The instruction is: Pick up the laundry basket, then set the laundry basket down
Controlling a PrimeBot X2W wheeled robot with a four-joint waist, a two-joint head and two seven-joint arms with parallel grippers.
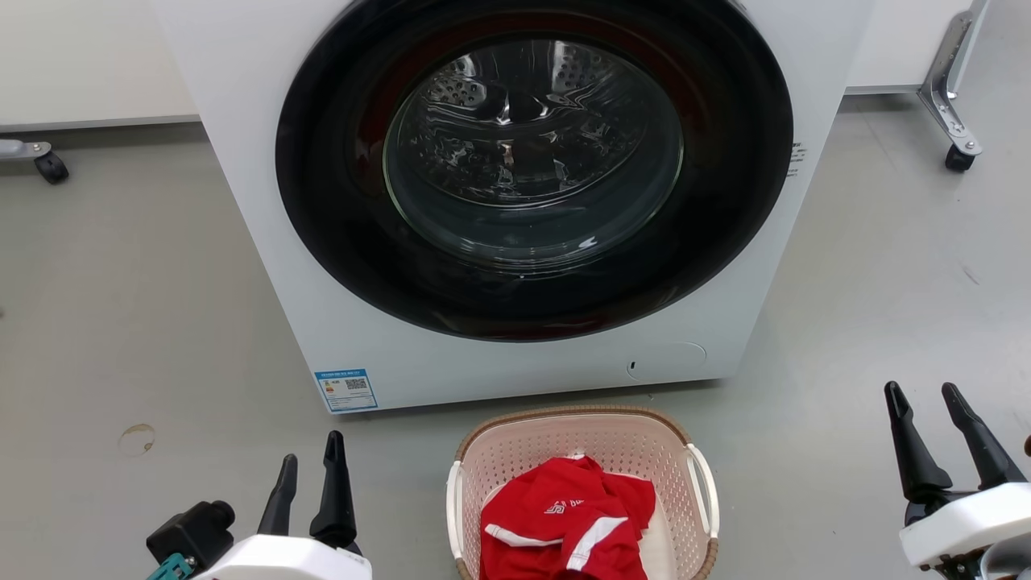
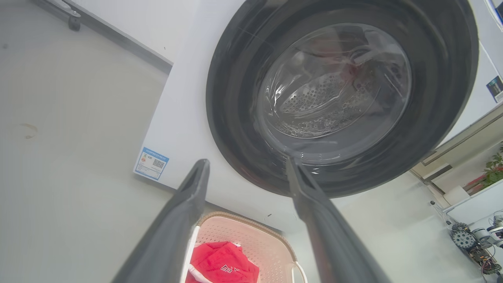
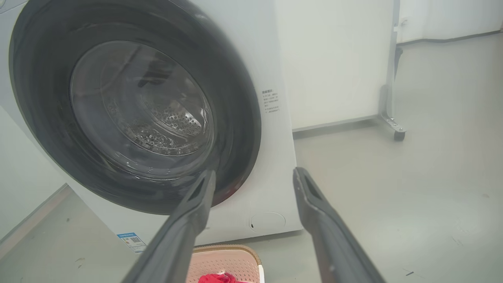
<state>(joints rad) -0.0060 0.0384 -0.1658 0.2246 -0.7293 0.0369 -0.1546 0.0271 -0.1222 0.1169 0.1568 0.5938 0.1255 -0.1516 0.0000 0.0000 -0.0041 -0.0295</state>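
The left gripper and right gripper each carry two long, matte black fingers tapering to narrow tips with a recessed slot, seated in a glossy white housing. A black block and teal fitting adjoin the left one.

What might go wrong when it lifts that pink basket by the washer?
The white handles are slim; the open left tool and right tool, both apart from the laundry basket, may miss or slip. An uneven lift might spill the red garment. The washer stands close; the basket may bump it.
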